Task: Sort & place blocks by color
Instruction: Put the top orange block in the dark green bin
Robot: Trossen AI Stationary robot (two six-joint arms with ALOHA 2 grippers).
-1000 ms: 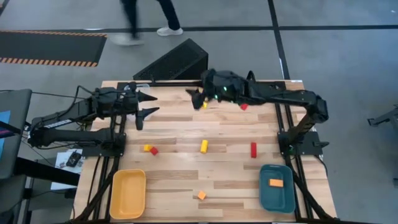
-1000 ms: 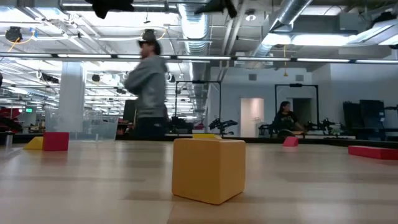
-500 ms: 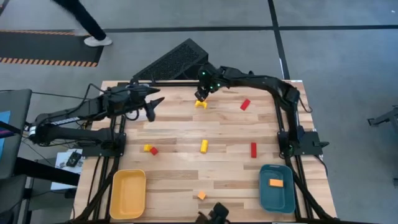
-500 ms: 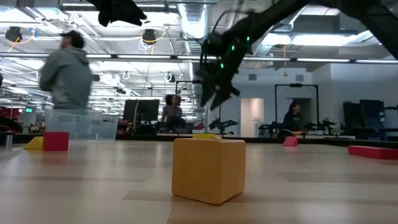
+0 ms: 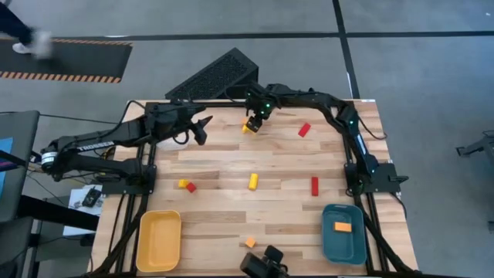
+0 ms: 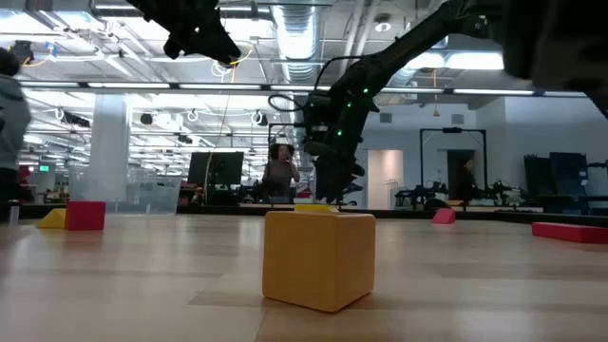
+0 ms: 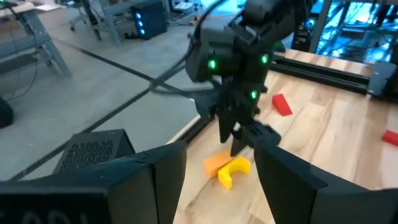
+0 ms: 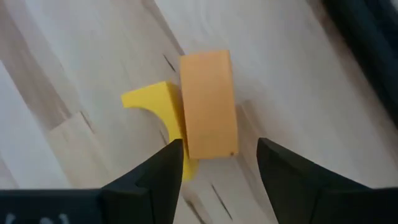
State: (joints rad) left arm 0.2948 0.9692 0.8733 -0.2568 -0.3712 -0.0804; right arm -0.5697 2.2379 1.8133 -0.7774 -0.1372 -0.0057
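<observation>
At the table's far middle an orange bar block (image 8: 208, 106) lies flat on the wood with a yellow arch block (image 8: 155, 109) against its side. My right gripper (image 5: 253, 122) (image 8: 217, 152) points down over them, open, a finger on either side of the orange bar's end, apart from it. My left gripper (image 5: 202, 130) hangs open in the air left of that pair, holding nothing. Other blocks lie on the table: a red one (image 5: 304, 130), a yellow bar (image 5: 253, 181), a red bar (image 5: 314, 186), a yellow and red pair (image 5: 186, 185) and an orange cube (image 5: 250, 242).
A yellow tray (image 5: 159, 239) stands at the near left. A teal tray (image 5: 343, 241) at the near right holds an orange block (image 5: 343, 227). A dark ramp-shaped box (image 5: 216, 77) sits past the far edge. People show in the room behind.
My right gripper has come down from high above the table onto the orange and yellow pair and tipped from near level to pointing down. My left gripper has moved toward the table's right, nearer that pair, and sunk a little.
</observation>
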